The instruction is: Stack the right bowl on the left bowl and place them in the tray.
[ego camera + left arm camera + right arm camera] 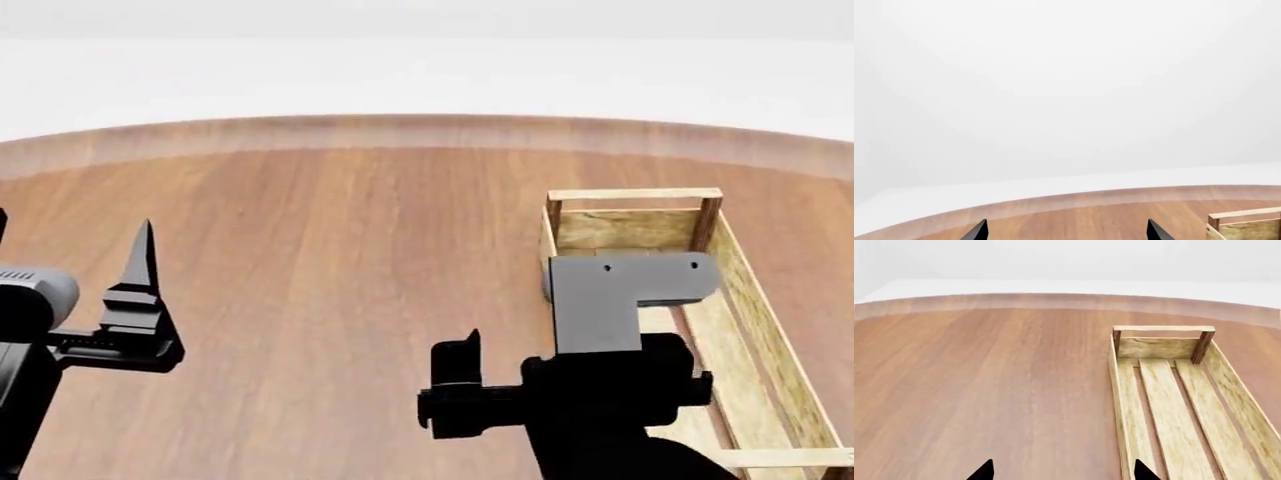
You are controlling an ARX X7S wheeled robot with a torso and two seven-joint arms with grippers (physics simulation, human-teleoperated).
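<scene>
We see the tray (747, 300) at the right of the wooden surface (334, 260), long axis running near to far, slatted bottom bare in the right wrist view. Left tool (1066, 232) hangs over the left near surface, tips wide apart, gripping nothing. Right tool (1062, 471) sits just left of the tray's near end, tips likewise spread, nothing between them.

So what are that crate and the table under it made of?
The crate looks like pale, unfinished wood: separate planks, slatted bottom, visible grain, darker corner posts. The table looks like reddish-brown wood or a wood-look veneer with a smooth matte finish; long grain streaks show, but it is a simulator render, so I cannot tell which.
</scene>
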